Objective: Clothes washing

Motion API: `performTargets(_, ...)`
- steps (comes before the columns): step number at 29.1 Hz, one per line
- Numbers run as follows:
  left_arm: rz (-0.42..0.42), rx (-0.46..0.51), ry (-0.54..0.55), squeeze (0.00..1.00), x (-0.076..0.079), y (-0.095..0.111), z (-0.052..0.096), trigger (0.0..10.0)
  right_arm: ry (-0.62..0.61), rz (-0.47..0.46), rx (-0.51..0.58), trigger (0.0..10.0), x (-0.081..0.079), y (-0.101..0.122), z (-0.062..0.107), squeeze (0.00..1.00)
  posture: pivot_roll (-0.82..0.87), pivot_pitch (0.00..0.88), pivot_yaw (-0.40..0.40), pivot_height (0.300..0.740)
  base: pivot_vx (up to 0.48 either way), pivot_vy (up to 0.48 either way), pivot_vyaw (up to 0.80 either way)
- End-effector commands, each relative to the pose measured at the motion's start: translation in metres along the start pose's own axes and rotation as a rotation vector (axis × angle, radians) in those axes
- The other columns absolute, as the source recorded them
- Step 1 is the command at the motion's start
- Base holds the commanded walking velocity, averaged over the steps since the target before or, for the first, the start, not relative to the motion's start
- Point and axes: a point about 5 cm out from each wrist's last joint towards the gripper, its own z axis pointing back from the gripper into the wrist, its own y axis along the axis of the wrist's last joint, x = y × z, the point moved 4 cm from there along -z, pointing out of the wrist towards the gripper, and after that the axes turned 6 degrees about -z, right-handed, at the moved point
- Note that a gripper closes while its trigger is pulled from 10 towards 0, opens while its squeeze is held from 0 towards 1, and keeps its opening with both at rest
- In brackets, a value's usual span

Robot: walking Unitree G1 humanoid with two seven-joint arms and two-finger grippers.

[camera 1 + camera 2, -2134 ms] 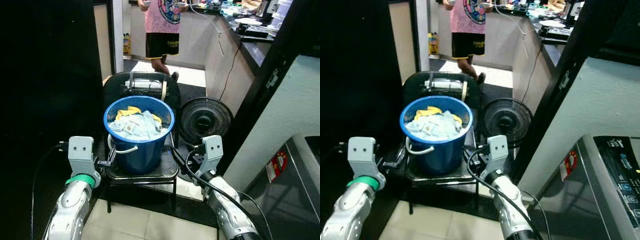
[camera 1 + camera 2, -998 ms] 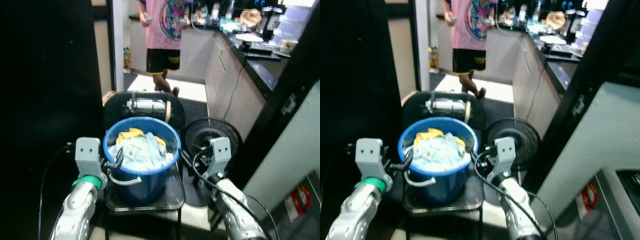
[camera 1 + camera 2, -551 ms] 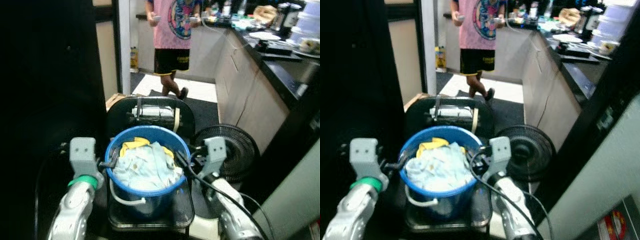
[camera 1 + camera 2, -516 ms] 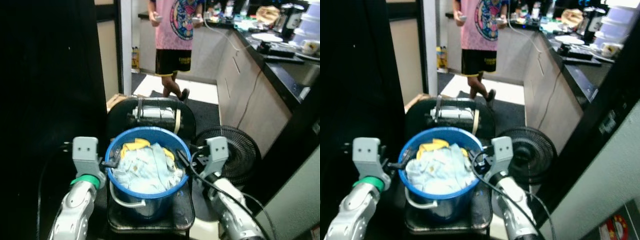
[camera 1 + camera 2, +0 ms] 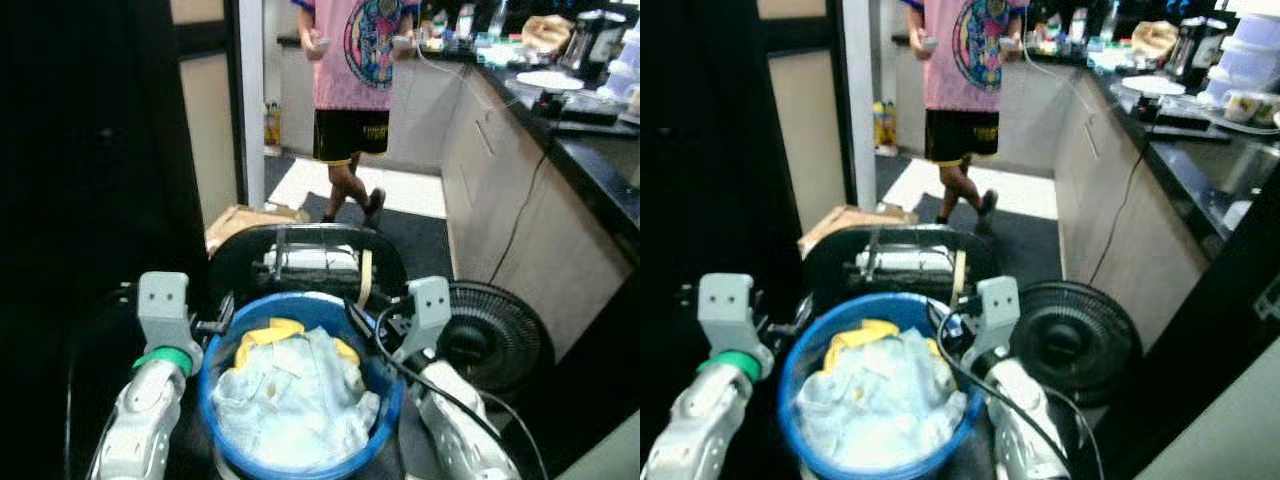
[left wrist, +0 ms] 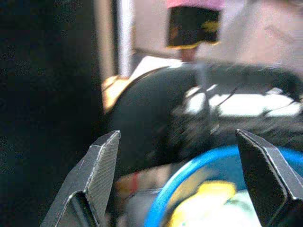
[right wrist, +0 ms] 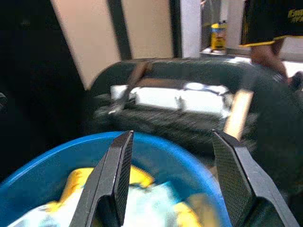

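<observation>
Clothes point(image 5: 295, 405), pale blue with a yellow piece, fill the blue bucket point(image 5: 385, 420) on the black chair point(image 5: 310, 250) just before you. Your left gripper point(image 6: 177, 182) and right gripper point(image 7: 173, 177) flank its rim, fingers spread wide, holding nothing.

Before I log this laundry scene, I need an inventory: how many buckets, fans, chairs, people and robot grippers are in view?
Blue bucket of clothes: 1
Floor fan: 1
Black chair behind the bucket: 1
Person: 1
Grippers: 2, the left gripper and the right gripper, both open at the bucket's rim
Total: 6
</observation>
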Motion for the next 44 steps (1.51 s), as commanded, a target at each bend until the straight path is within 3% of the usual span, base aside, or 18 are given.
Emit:
performTargets(1,0.055,0.068,0.005,0.00,-0.004,0.013,0.000,10.0,-0.002,-0.006,-0.004,10.0,-0.001,0.000,-0.001,0.00,-0.01,0.000,-0.027,0.740,0.000,0.000,0.00)
performTargets(4,0.136,0.154,-0.025,0.00,-0.001,0.033,-0.001,10.0,-0.001,-0.004,-0.002,10.0,0.000,0.002,-0.003,0.00,-0.01,0.000,-0.037,0.740,0.000,0.000,0.00)
performTargets(8,0.121,0.158,-0.163,0.00,0.014,0.040,-0.001,10.0,0.015,0.005,-0.009,10.0,-0.001,0.002,-0.004,0.00,-0.01,0.000,-0.047,0.740,0.000,0.000,0.00)
performTargets(10,0.039,0.110,-0.264,0.00,0.027,0.033,0.002,10.0,0.023,0.013,-0.016,10.0,-0.002,0.001,-0.006,0.00,0.00,0.000,-0.051,0.740,0.000,0.000,0.00)
performTargets(11,-0.080,0.044,-0.382,0.00,0.040,0.020,0.007,10.0,0.031,0.028,-0.027,10.0,-0.002,0.001,-0.007,0.00,0.00,0.000,-0.053,0.740,0.000,0.000,0.00)
performTargets(13,-0.232,-0.077,-0.446,0.00,0.044,-0.007,0.012,10.0,0.046,0.070,-0.048,10.0,-0.002,0.000,-0.009,0.00,-0.01,0.000,-0.054,0.740,0.000,0.000,0.00)
performTargets(18,-0.241,-0.221,-0.452,0.02,0.043,-0.033,0.013,10.0,0.054,0.073,-0.052,10.0,0.000,0.001,-0.011,0.00,-0.01,0.000,-0.059,0.740,0.000,0.000,0.00)
performTargets(19,-0.239,-0.262,-0.475,0.22,0.046,-0.040,0.016,10.0,0.055,0.073,-0.054,10.0,0.000,0.002,-0.011,0.00,-0.01,0.000,-0.060,0.740,0.000,0.000,0.00)
performTargets(20,-0.239,-0.262,-0.475,0.22,0.046,-0.040,0.016,10.0,0.055,0.073,-0.054,10.0,0.000,0.002,-0.011,0.00,-0.01,0.000,-0.060,0.740,0.000,0.000,0.00)
performTargets(21,-0.210,-0.319,-0.519,1.00,0.053,-0.050,0.022,10.0,0.059,0.076,-0.059,10.0,0.002,0.002,-0.012,0.00,-0.01,0.000,-0.065,0.740,0.000,0.000,0.00)
performTargets(26,-0.188,-0.502,-0.486,1.00,0.055,-0.087,0.033,10.0,0.105,0.095,-0.092,10.0,-0.002,0.001,-0.018,0.00,-0.02,0.000,-0.065,0.740,0.000,0.000,0.00)
performTargets(29,-0.198,-0.523,-0.486,1.00,0.053,-0.091,0.034,10.0,0.111,0.098,-0.099,10.0,-0.003,0.000,-0.019,0.00,-0.02,0.000,-0.065,0.740,0.000,0.000,0.00)
performTargets(32,-0.200,-0.669,-0.436,1.00,0.047,-0.119,0.038,10.0,0.169,0.116,-0.126,10.0,-0.012,-0.001,-0.024,0.00,-0.02,0.000,-0.072,0.740,0.000,0.000,0.00)
performTargets(36,-0.198,-0.724,-0.431,1.00,0.046,-0.129,0.040,10.0,0.190,0.120,-0.130,10.0,-0.015,-0.002,-0.025,0.00,-0.02,0.000,-0.072,0.740,0.000,0.000,0.00)
performTargets(37,-0.148,-0.777,-0.422,0.79,0.046,-0.137,0.043,10.0,0.207,0.121,-0.136,10.0,-0.017,-0.003,-0.025,0.00,-0.03,0.000,-0.079,0.740,0.000,0.000,0.00)
performTargets(38,-0.148,-0.777,-0.422,0.79,0.046,-0.137,0.043,10.0,0.207,0.121,-0.136,10.0,-0.017,-0.003,-0.025,0.00,-0.03,0.000,-0.079,0.740,0.000,0.000,0.00)
performTargets(39,-0.110,-0.828,-0.411,0.00,0.044,-0.146,0.047,10.0,0.225,0.123,-0.142,10.0,-0.020,-0.003,-0.025,0.00,-0.03,0.000,-0.080,0.740,0.000,0.000,0.00)
performTargets(44,-0.085,-0.875,-0.375,0.00,0.039,-0.159,0.052,10.0,0.251,0.128,-0.146,10.0,-0.025,-0.001,-0.027,0.00,-0.04,0.007,-0.083,0.740,0.000,0.000,0.00)
